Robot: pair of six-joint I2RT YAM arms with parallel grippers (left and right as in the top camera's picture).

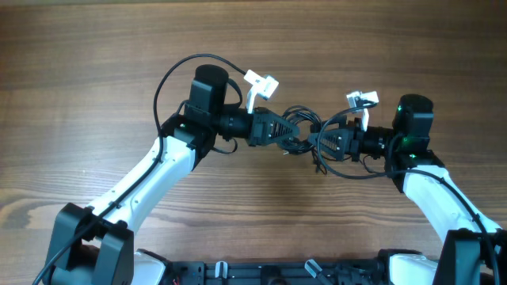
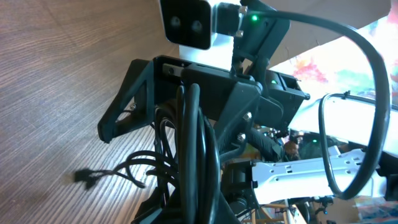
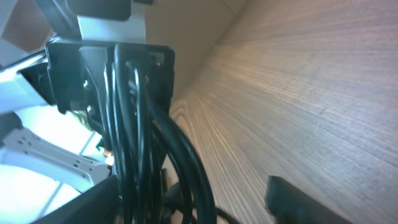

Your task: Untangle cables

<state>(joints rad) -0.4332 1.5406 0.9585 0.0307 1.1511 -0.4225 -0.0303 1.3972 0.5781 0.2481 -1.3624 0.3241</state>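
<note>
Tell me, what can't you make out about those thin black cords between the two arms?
Overhead: how many cables there are and how they cross; too thin, bunched between the left end effector and right end effector.
Right wrist: where the black strands lead; the bottom edge cuts them off.
Left wrist: where the cables lead; the bottom edge cuts them off, past one plug hanging above the table.

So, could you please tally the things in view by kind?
Arms: 2, left arm, right arm
Grippers: 2, left gripper, right gripper
Cable tangle: 1, strands uncountable
Table: 1
Total: 6
</note>
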